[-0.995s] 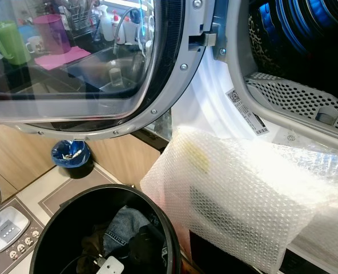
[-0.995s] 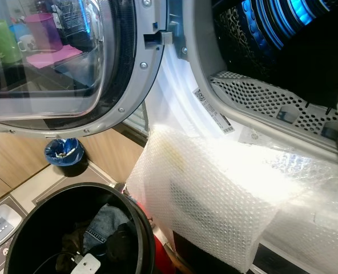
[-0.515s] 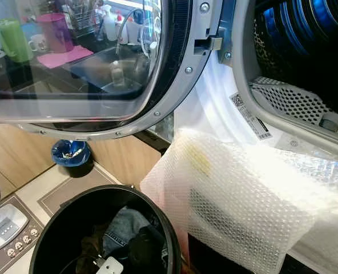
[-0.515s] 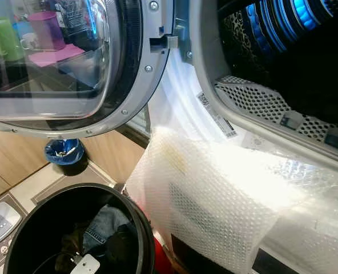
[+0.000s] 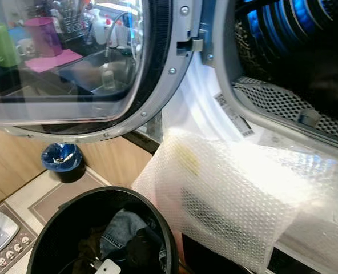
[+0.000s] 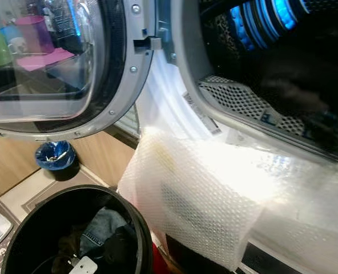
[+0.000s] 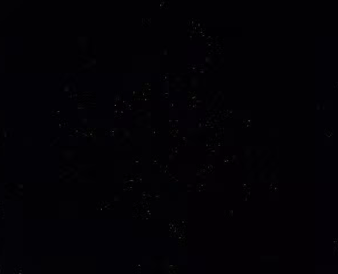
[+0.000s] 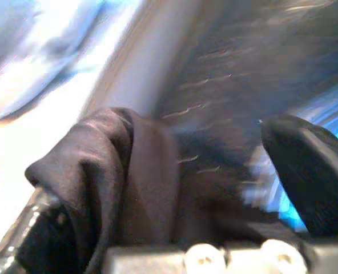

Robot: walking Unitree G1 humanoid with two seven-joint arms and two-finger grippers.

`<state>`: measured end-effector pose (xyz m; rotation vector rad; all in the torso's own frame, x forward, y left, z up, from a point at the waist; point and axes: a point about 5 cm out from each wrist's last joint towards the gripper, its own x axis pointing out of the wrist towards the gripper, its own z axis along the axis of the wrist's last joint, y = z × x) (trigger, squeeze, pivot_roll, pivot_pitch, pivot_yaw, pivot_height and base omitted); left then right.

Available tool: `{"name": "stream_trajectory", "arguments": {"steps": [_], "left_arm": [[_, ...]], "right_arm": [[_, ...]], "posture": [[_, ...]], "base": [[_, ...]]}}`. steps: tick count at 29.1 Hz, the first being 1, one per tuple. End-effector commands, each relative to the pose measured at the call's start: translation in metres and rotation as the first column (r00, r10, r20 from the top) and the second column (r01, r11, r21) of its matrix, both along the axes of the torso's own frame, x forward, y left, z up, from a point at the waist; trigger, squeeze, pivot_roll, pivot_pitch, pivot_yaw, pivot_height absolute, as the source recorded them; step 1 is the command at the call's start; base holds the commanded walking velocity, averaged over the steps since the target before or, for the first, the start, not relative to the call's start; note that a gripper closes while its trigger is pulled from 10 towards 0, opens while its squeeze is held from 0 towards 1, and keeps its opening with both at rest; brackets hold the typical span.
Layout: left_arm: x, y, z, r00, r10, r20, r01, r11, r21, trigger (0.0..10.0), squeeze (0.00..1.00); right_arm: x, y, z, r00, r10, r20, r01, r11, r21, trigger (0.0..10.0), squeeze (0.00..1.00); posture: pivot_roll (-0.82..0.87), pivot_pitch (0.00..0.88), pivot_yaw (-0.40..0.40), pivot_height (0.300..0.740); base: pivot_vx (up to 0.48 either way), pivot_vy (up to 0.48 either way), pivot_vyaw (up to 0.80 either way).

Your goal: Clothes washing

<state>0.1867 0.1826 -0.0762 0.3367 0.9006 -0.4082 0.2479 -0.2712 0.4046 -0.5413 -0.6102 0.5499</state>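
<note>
Reaching into the drum [image 6: 283, 68], my right gripper [image 8: 214, 188] has its fingers spread, a dark cloth [image 8: 100, 171] draped over one finger.

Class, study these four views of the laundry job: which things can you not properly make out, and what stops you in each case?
- Left wrist view: almost black, nothing identifiable.
- Right wrist view: motion blur; a dark garment drapes one finger, the right gripper grip unclear.
- Clothes in the black bin: cut off by the bottom edge in the left eye view.
- Drum interior: dark and blurred in the right eye view.
- Machine front: covered by bubble wrap.
</note>
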Motion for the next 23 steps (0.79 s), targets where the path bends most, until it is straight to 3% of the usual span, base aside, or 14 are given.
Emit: {"name": "stream_trajectory", "arguments": {"steps": [1, 2, 3, 7, 8, 10, 12, 13, 15, 16, 17, 20, 21, 23], "left_arm": [[-0.039, -0.004, -0.02, 0.986, -0.02, -0.163, 0.02, 1.0, -0.001, 10.0, 0.0], [-0.039, -0.003, -0.02, 0.988, -0.01, -0.157, 0.011, 1.0, 0.004, 10.0, 0.0], [-0.039, -0.002, -0.02, 0.988, -0.006, -0.154, 0.007, 1.0, 0.005, 10.0, 0.0], [-0.039, -0.002, -0.019, 0.989, -0.007, -0.149, 0.008, 1.0, 0.008, 10.0, 0.0], [-0.038, -0.002, -0.019, 0.99, -0.003, -0.142, 0.004, 1.0, 0.008, 10.0, 0.0], [-0.037, -0.002, -0.019, 0.99, -0.001, -0.138, 0.002, 1.0, 0.007, 10.0, 0.0], [-0.036, -0.002, -0.018, 0.99, -0.003, -0.138, 0.004, 1.0, 0.006, 10.0, 0.0], [-0.035, -0.004, -0.018, 0.991, -0.007, -0.137, 0.008, 1.0, 0.004, 10.0, 0.0], [-0.035, -0.004, -0.018, 0.991, -0.008, -0.137, 0.008, 1.0, 0.004, 10.0, 0.0], [-0.034, -0.005, -0.018, 0.99, -0.014, -0.139, 0.014, 1.0, -0.001, 10.0, 0.0], [-0.033, -0.006, -0.018, 0.99, -0.019, -0.14, 0.018, 1.0, -0.004, 10.0, 0.0], [-0.034, -0.006, -0.018, 0.99, -0.021, -0.141, 0.02, 1.0, -0.006, 10.0, 0.0], [-0.034, -0.006, -0.018, 0.99, -0.021, -0.142, 0.021, 1.0, -0.007, 10.0, 0.0], [-0.035, -0.005, -0.018, 0.989, -0.02, -0.144, 0.019, 1.0, -0.007, 10.0, 0.0]], "right_arm": [[0.038, -0.056, -0.022, 0.941, -0.291, -0.171, 0.333, 0.885, 0.325, 10.0, 0.0], [0.043, -0.086, -0.008, 0.847, -0.473, -0.244, 0.518, 0.628, 0.58, 10.0, 0.0], [0.044, -0.094, -0.007, 0.812, -0.508, -0.288, 0.558, 0.528, 0.641, 10.0, 0.0], [0.025, -0.112, -0.002, 0.72, -0.631, -0.29, 0.595, 0.345, 0.726, 10.0, 0.0], [0.019, -0.118, -0.004, 0.673, -0.67, -0.313, 0.614, 0.271, 0.742, 10.0, 0.0], [0.015, -0.12, -0.006, 0.641, -0.697, -0.321, 0.625, 0.231, 0.746, 10.0, 0.0], [0.016, -0.12, -0.008, 0.633, -0.699, -0.332, 0.638, 0.229, 0.735, 10.0, 0.0], [0.024, -0.112, -0.012, 0.65, -0.674, -0.352, 0.663, 0.275, 0.696, 10.0, 0.0], [0.029, -0.108, -0.013, 0.657, -0.66, -0.364, 0.671, 0.292, 0.682, 10.0, 0.0], [0.042, -0.081, -0.016, 0.758, -0.559, -0.337, 0.621, 0.458, 0.636, 10.0, 0.0], [0.048, -0.067, -0.017, 0.797, -0.507, -0.328, 0.587, 0.525, 0.616, 10.0, 0.0], [0.049, -0.048, -0.013, 0.873, -0.387, -0.298, 0.484, 0.603, 0.634, 10.0, 0.0], [0.048, -0.033, -0.01, 0.918, -0.284, -0.276, 0.396, 0.68, 0.617, 10.0, 0.0], [0.046, -0.016, -0.006, 0.953, -0.184, -0.241, 0.294, 0.757, 0.583, 10.0, 0.0]], "posture": [[-0.12, 0.162, 0.1, 0.74], [-0.12, 0.161, 0.101, 0.74], [-0.12, 0.161, 0.101, 0.74], [-0.12, 0.162, 0.101, 0.74], [-0.13, 0.16, 0.101, 0.74], [-0.13, 0.16, 0.101, 0.74], [-0.13, 0.16, 0.101, 0.74], [-0.13, 0.16, 0.101, 0.74], [-0.13, 0.16, 0.101, 0.74], [-0.13, 0.16, 0.102, 0.74], [-0.13, 0.16, 0.102, 0.74], [-0.13, 0.159, 0.103, 0.74], [-0.13, 0.158, 0.1, 0.74], [-0.13, 0.159, 0.099, 0.74]], "base": [[0.0, 0.0, 0.0], [0.0, 0.0, 0.0], [0.0, 0.0, 0.0], [0.0, 0.0, 0.0], [0.0, 0.0, 0.0], [0.0, 0.0, 0.0], [0.0, 0.0, 0.0], [0.0, 0.0, 0.0], [0.0, 0.0, 0.0], [0.0, 0.0, 0.0], [0.0, 0.0, 0.0], [0.0, 0.0, 0.0], [0.0, 0.0, 0.0], [0.0, 0.0, 0.0]]}}
